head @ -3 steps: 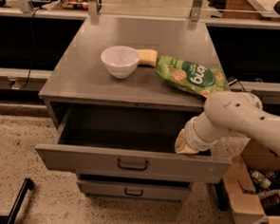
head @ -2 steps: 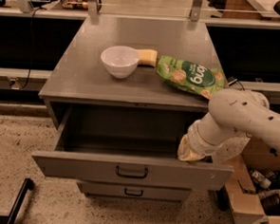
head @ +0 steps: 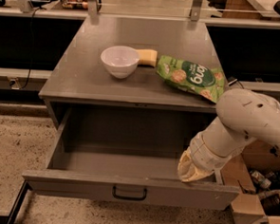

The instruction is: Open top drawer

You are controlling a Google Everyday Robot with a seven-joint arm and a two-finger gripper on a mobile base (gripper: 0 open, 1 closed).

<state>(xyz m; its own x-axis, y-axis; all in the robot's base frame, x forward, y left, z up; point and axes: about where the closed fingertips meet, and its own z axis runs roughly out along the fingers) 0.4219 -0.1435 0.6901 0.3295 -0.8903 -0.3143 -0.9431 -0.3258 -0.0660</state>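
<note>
Across the lower centre of the frame, the top drawer [head: 78, 187] is seen open, front facing the viewer, long axis left to right. Above it, a white bowl [head: 119, 61] and green snack bag [head: 192, 78] are laid on the cabinet top [head: 80, 81]. At lower right the arm [head: 246, 123] is bent downward, the gripper [head: 193, 171] sunk inside the drawer's right front corner; its state cannot be told.

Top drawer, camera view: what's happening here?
The top drawer is wide open, pulled well out of the cabinet. The robot's gripper sits low at the drawer's right end, just behind its front panel, and nothing touches the handle at centre. On the cabinet top lie a white bowl, a yellow block and a green snack bag.
</note>
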